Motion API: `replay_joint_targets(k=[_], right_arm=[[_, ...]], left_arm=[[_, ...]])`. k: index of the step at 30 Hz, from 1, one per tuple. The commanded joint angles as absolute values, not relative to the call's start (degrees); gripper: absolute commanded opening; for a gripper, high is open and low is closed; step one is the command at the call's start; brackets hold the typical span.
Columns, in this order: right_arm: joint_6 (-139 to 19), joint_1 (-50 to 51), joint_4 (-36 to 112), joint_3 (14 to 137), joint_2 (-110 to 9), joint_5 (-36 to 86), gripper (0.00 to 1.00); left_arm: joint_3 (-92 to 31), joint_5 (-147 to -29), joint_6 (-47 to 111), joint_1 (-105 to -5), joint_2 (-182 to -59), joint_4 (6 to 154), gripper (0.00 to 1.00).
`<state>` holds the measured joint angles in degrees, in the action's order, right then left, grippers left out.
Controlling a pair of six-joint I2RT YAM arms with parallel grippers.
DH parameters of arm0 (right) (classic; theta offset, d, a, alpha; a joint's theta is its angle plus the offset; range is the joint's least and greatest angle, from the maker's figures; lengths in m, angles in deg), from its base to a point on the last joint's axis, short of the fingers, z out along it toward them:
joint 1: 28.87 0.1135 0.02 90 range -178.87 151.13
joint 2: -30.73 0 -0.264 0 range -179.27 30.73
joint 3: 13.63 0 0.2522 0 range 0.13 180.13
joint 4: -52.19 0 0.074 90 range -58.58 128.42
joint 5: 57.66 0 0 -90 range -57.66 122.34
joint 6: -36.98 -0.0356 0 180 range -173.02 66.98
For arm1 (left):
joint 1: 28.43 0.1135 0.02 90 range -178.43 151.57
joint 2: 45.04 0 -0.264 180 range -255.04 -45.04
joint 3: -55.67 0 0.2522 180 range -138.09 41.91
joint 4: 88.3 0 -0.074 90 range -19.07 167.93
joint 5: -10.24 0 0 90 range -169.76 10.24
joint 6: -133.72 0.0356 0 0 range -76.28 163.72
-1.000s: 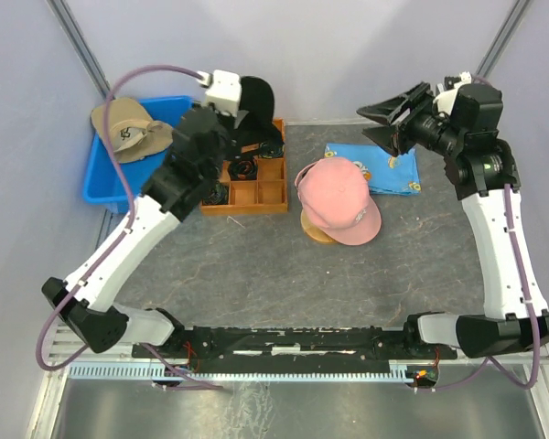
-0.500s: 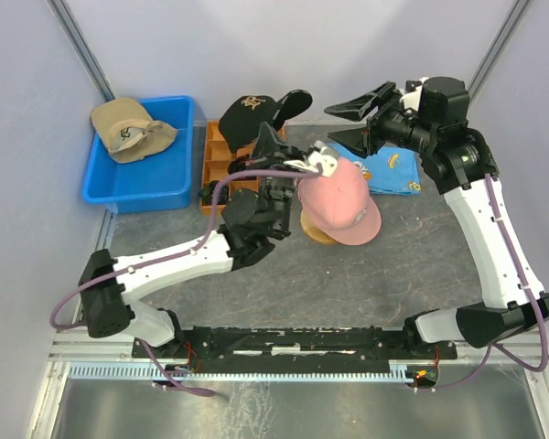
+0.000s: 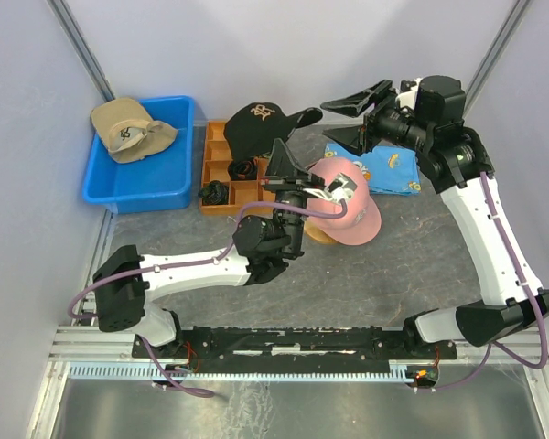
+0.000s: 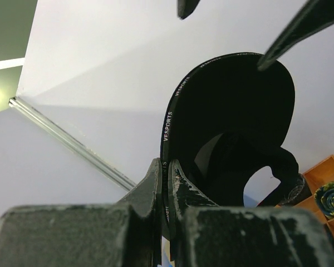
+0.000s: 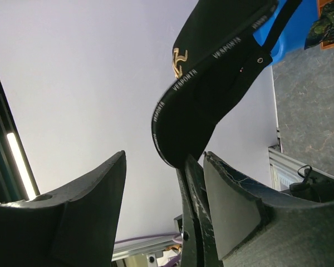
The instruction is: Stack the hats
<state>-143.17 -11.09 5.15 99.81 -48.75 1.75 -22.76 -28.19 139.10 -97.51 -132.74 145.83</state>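
Heads up on what's hard to read here. Your left arm's wrist is covering the near-left side of the pink cap [image 3: 355,216], which is sitting on the grey mottled table [image 3: 393,270]. Something tan-brown is peeking out under its near edge, and I can't tell what it is.

Your left gripper [image 3: 279,154] is pinching tight on the rim of the black cap [image 3: 256,130], holding it up over the wooden tray [image 3: 212,154]. The top view is only giving you the soft domed crown, a pale emblem and the curved brim.

The left wrist view is showing the opposite side. There the left gripper [image 4: 166,167] is clamping the thin edge, and the black cap [image 4: 234,111] is showing its dark hollow inside with white lettering running along the band. The emblem isn't visible there, and the scuffed fingers are cutting off the bottom of the cap.

Your right gripper [image 3: 349,119] is standing wide, holding nothing, just right of the brim. In its own view the right gripper [image 5: 164,167] is showing both fingers spread, with the black cap [image 5: 222,72] hanging above the gap. I can't tell whether it's touching.

The tan cap [image 3: 128,128] is lying crumpled in the blue bin [image 3: 137,187], well off to the left. A blue printed cloth [image 3: 398,172] is lying flat behind the pink cap. I'm only making out three caps.
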Motion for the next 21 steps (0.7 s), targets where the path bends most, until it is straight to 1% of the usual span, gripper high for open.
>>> replay_joint_targets(k=[1, 6, 16, 18, 19, 20, 21], right_arm=[[-145.1, -10.9, 10.3, 99.2, -48.4, 0.1, 0.66], [-145.1, -10.8, 10.4, 99.8, -49.4, -0.7, 0.66], [-145.8, -10.7, 12.8, 96.9, -49.5, -1.5, 0.67], [-146.0, -10.7, 13.3, 96.0, -49.1, -1.4, 0.63], [-146.1, -10.8, 13.7, 95.6, -49.0, -1.3, 0.59], [-146.2, -10.7, 14.2, 95.2, -48.8, -1.2, 0.51], [-146.5, -10.7, 14.8, 94.8, -48.6, -1.2, 0.42]], left_arm=[[-22.1, -31.3, 143.5, -99.8, -131.1, 151.2, 0.03], [-20.9, -32.4, 143.7, -102.0, -131.4, 150.8, 0.03], [-21.4, -35.2, 144.8, -105.3, -134.0, 150.6, 0.03], [-21.5, -35.2, 144.9, -106.0, -134.4, 150.7, 0.03], [-21.5, -35.1, 145.0, -106.3, -134.6, 150.8, 0.03], [-21.6, -34.8, 144.9, -106.5, -134.8, 150.9, 0.03], [-21.6, -34.5, 144.8, -106.7, -135.0, 150.9, 0.03]])
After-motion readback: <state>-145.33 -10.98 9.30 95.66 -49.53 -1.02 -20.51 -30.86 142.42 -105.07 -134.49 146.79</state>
